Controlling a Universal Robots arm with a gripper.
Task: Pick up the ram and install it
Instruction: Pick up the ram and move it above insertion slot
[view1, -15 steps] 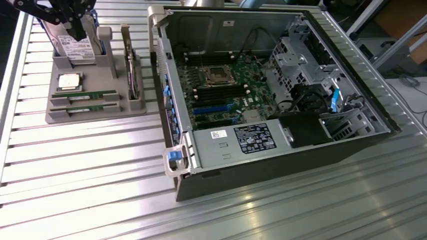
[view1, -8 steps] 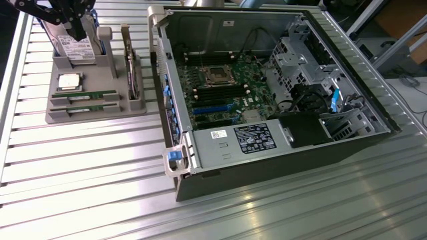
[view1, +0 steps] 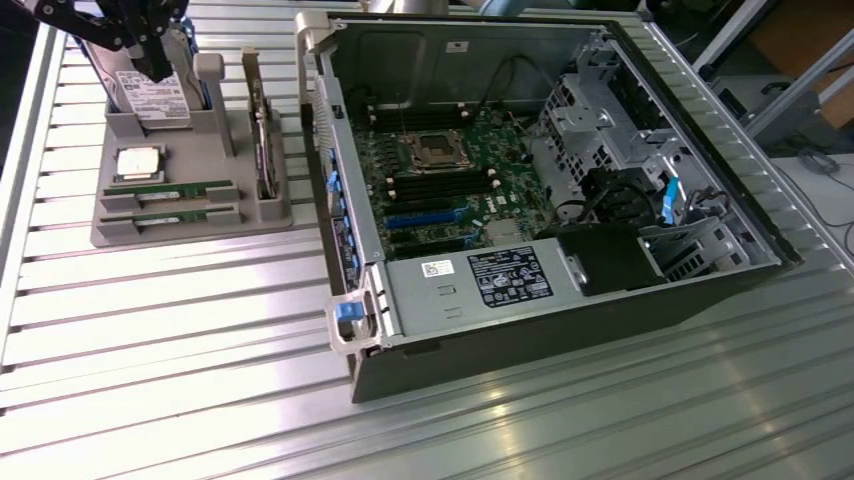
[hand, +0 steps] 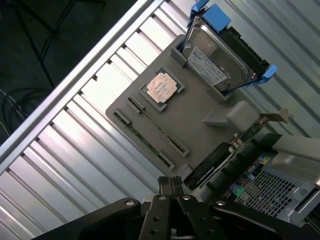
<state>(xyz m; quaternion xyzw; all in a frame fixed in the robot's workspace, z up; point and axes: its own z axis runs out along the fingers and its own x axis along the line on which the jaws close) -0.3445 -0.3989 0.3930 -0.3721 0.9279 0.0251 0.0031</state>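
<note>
Ribbed metal tabletop: in a grey holder lies the ram — a long, thin green stick with a white label — beside its twin. The hand hangs clenched and empty over the holder.

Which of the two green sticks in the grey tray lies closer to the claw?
The ram next to the square silver chip; its twin lies one slot farther from the claw, by the tray's edge.
</note>
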